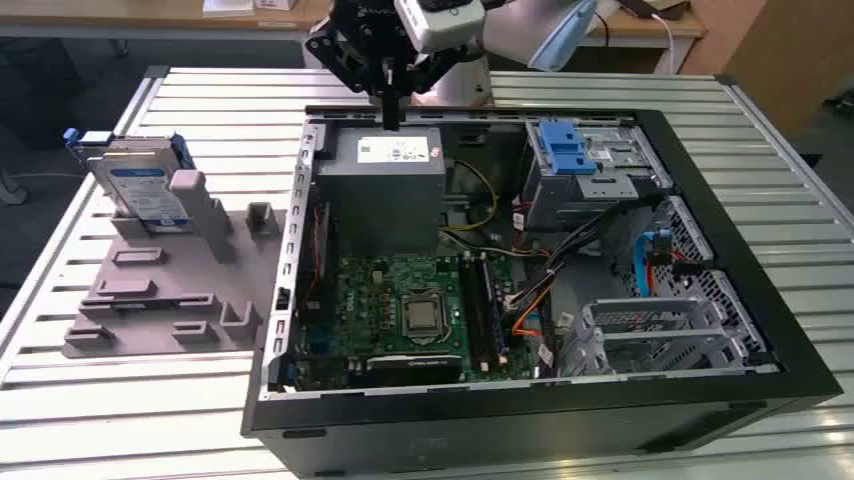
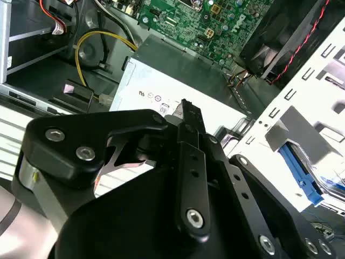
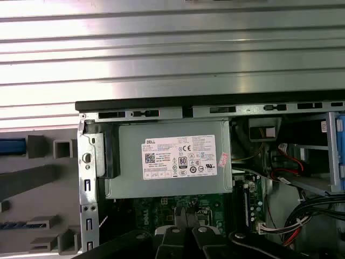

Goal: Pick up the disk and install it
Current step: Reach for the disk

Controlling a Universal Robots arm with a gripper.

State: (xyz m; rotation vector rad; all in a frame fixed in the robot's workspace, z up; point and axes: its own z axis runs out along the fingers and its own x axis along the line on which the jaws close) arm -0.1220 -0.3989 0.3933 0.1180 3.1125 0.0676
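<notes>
**Exterior view:** The disk (image 1: 140, 185) stands on edge in a grey moulded fixture (image 1: 160, 290) on the slatted alu bench (image 1: 80, 400), at the exterior view's left of the open PC case (image 1: 749, 250). It's well apart from the gripper (image 1: 391, 118), which hangs over the case's back edge above the PSU (image 1: 387, 185). The fingers are pressed together w/ nothing between them.

Handling, by judgement:
- Rigid metal slab, prob. fairly heavy for its size, no flex.
- Smooth silver faces and glossy label look slippery, and it's shock-sensitive, so no knocks.
- Best hold is the upper part standing proud of the fixture, pinched across the thin dimension or at the blue plastic carrier frame, which should give more bite.

**Second wrist view:** The gripper (image 2: 186, 105) is matte black linkage w/ silver screw heads, its fingers closed and empty. Beyond it are the PSU's white label, the green motherboard (image 2: 215, 21) and a looped yellow cable (image 2: 91, 40).

**First wrist view:** The fingers (image 3: 178, 218) meet over the board. The PSU (image 3: 172, 159) is a dull sheet-metal box. The bench (image 3: 172, 54) is ribbed and reflective, and the fixture (image 3: 43, 178) is matte grey and blocky.
</notes>
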